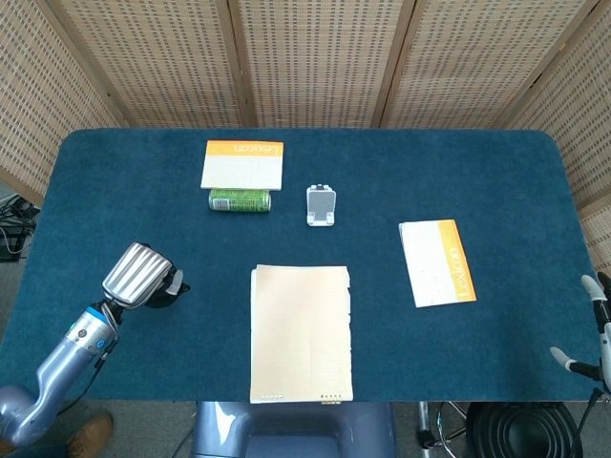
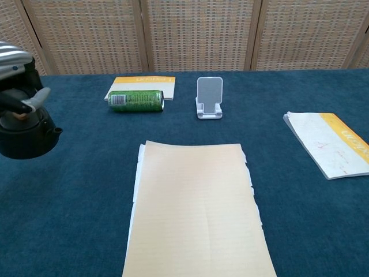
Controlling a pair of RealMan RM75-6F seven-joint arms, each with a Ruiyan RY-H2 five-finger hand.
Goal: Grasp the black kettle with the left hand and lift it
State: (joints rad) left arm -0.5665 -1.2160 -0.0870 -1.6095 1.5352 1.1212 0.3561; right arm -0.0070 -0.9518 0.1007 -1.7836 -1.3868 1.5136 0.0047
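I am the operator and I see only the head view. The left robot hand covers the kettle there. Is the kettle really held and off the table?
Observer: In the chest view the black kettle hangs under the left robot hand, which grips it from above.
Operator: Does it touch the table?
Observer: It seems clear of the blue table; its round body shows from the side.
Operator: Is it tilted?
Observer: Its short spout points right, toward the green can lying on its side.
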